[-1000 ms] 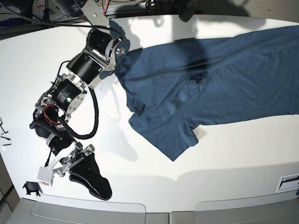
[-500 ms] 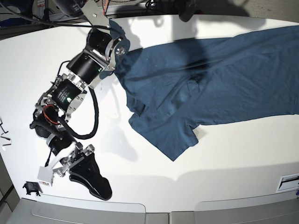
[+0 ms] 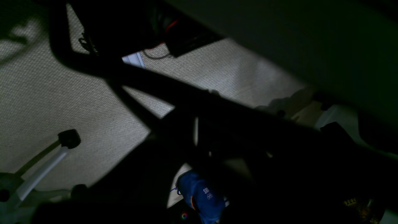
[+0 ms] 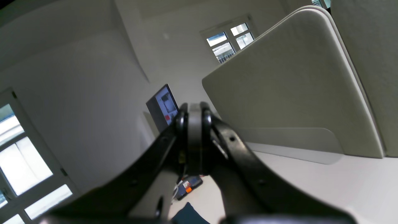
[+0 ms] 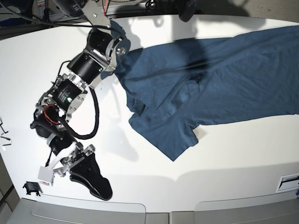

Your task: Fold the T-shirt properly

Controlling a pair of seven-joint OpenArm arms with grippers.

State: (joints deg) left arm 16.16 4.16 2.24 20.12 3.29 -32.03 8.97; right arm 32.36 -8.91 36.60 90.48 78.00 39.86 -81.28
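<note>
T-shirt (image 5: 210, 88) not yet spread, so first step is flattening: grab the near-left sleeve and the far hem, pull apart before any fold; right gripper (image 5: 96, 179) parked near-left high above the table (image 5: 224, 163), jaws pressed together, empty; left gripper unseen, closed; shirt is dark navy, rumpled, lying centre to far right, running off the right edge.

The base view looks straight down on the white tabletop (image 5: 224, 154) from overhead. The right wrist view sits close behind its tool (image 4: 193, 137), tilted up toward the room's walls. The left wrist view faces carpeted floor (image 3: 56, 102), dim, sharing nothing recognisable.
</note>
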